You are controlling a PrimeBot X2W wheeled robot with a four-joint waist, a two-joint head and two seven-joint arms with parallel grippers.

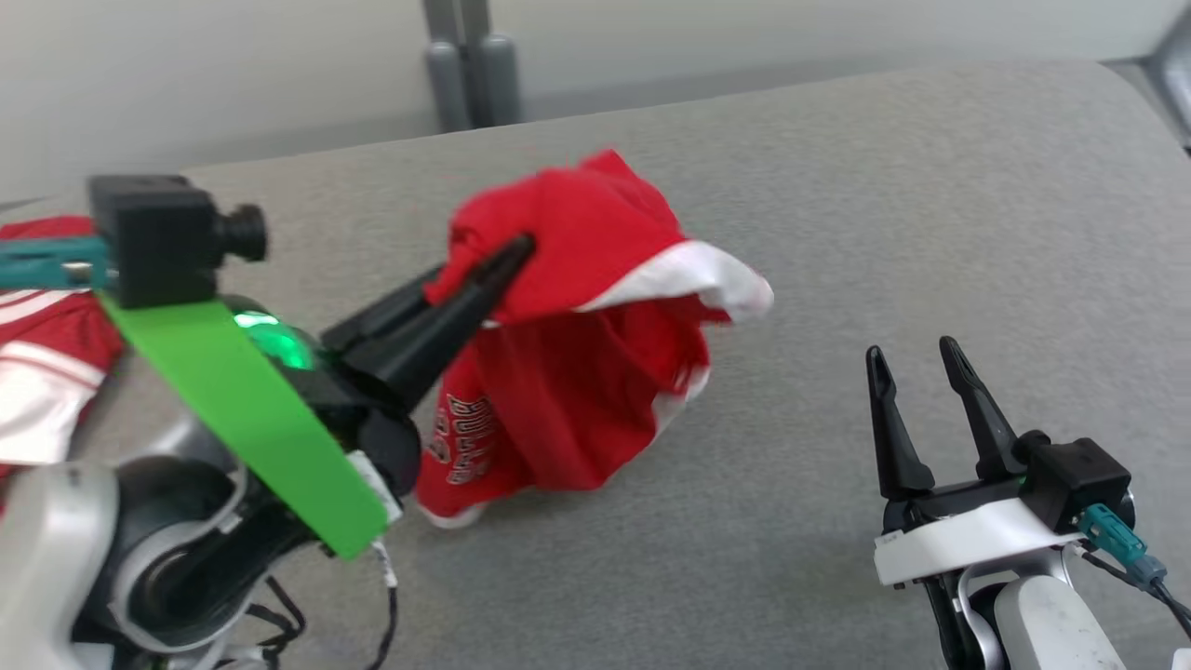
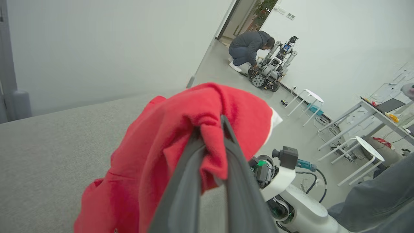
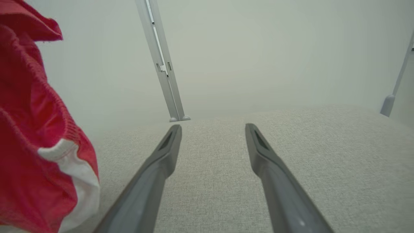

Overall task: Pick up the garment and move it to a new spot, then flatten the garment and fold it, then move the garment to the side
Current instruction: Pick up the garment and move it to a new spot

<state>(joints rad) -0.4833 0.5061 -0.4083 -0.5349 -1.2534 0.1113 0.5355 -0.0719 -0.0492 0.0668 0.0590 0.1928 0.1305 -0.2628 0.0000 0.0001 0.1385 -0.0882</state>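
Closest to me, my left gripper [image 1: 488, 265] is clamped on a bunch of the red garment [image 1: 577, 372]. The cloth is pinched between both fingers and spills over their tips. The garment hangs from them over the left half of the grey padded surface [image 1: 884, 205]. It is red with white trim and has white lettering low on its left side. I cannot tell whether its lower end touches the surface. In the left wrist view the bunched cloth blocks most of what lies ahead of my fingers.

My right gripper [image 1: 912, 352] is empty with its fingers spread wide. It is well apart from the garment, with bare surface between them. In the right wrist view the red cloth hangs at the left edge, clear of those fingers.

At the far left of the head view another red and white garment [image 1: 37, 344] lies partly behind my left wrist. Past the back edge, two grey posts [image 1: 470, 65] stand against a pale wall. Farther off in the left wrist view are white stools [image 2: 307, 100] and a desk [image 2: 372, 111]. A person [image 2: 247, 48] crouches beside a wheeled robot [image 2: 273, 69].

My left forearm rises from the lower left with a green strip [image 1: 242, 409] across the wrist, its fingers slanting up and to the right. My right arm sits low at the lower right, its fingers nearly upright in the head view.
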